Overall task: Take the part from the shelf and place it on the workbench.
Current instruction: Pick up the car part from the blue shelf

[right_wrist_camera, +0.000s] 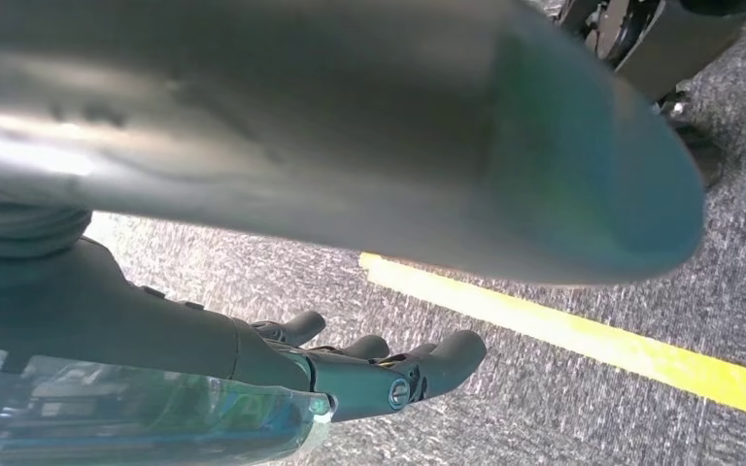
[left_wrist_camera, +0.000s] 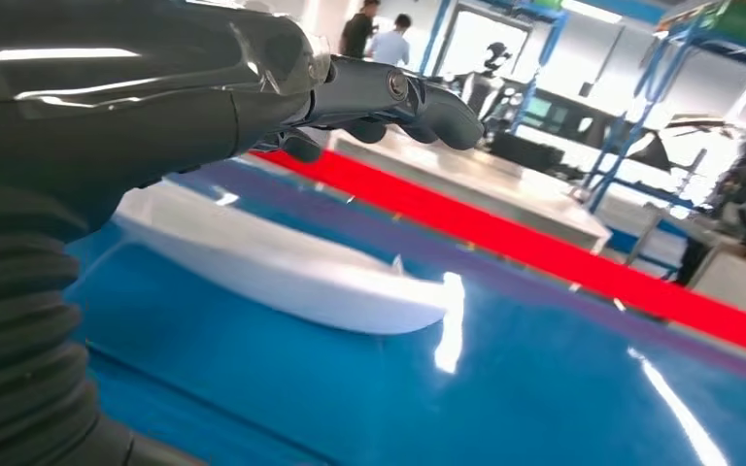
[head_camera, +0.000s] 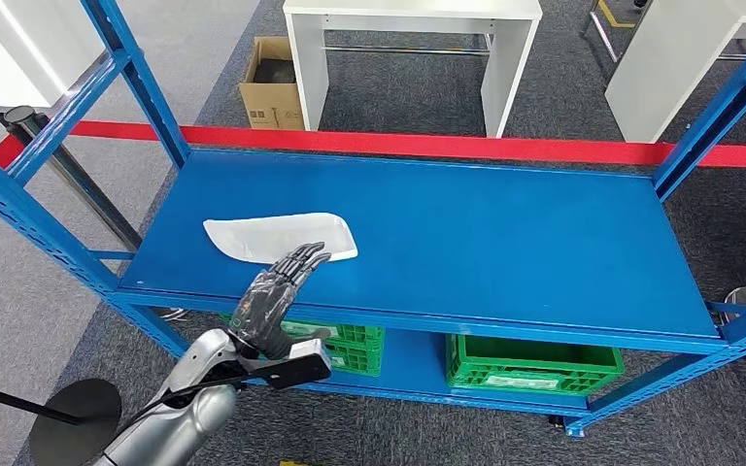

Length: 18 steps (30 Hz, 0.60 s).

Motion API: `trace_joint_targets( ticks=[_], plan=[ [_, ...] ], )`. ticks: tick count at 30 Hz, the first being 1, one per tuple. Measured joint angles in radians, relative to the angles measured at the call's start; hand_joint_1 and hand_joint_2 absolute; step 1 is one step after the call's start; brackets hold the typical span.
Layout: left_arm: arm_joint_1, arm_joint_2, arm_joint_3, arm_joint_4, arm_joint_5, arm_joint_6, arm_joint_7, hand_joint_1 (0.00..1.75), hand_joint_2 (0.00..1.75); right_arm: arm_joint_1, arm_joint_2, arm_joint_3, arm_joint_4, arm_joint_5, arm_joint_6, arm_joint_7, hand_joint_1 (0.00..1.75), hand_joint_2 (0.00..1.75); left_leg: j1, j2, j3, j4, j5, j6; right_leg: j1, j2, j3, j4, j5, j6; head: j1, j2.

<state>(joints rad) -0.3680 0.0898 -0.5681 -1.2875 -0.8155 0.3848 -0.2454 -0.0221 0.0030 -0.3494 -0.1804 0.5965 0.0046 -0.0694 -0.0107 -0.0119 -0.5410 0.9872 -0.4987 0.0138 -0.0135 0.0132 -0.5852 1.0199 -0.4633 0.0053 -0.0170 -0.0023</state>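
Your white part lies ungrasped on the blue shelf, near-left. The left robot hand reaches over it, fingers extended, empty; right robot hand hangs loosely open. Pickup and bench placement remain.

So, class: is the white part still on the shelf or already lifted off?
Still on the shelf: the white part lies flat on the blue shelf, with the left hand open above its near edge.
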Motion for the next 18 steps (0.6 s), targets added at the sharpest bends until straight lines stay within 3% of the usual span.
trace_joint_targets(
  ticks=[9, 18],
  plan=[
    [-0.022, -0.043, 0.011, 0.15, -0.068, 0.083, 0.023, 0.0, 1.75, 0.004, -0.009, 0.0, 0.0, 0.023, 0.006, 0.001, 0.0, 0.0, 0.0, 0.0, 0.0, 0.0, -0.001, 0.001, 0.0, 0.0, 0.0, 0.0, 0.0, 0.0, 0.0, 0.0],
    [-0.077, -0.051, 0.051, 0.222, -0.121, 0.15, 0.052, 0.0, 1.75, 0.004, -0.019, 0.0, 0.0, 0.041, 0.014, -0.011, 0.0, 0.0, 0.0, 0.0, 0.0, 0.0, 0.0, 0.001, 0.0, 0.0, 0.0, 0.0, 0.0, 0.0, 0.0, 0.0]
  ],
)
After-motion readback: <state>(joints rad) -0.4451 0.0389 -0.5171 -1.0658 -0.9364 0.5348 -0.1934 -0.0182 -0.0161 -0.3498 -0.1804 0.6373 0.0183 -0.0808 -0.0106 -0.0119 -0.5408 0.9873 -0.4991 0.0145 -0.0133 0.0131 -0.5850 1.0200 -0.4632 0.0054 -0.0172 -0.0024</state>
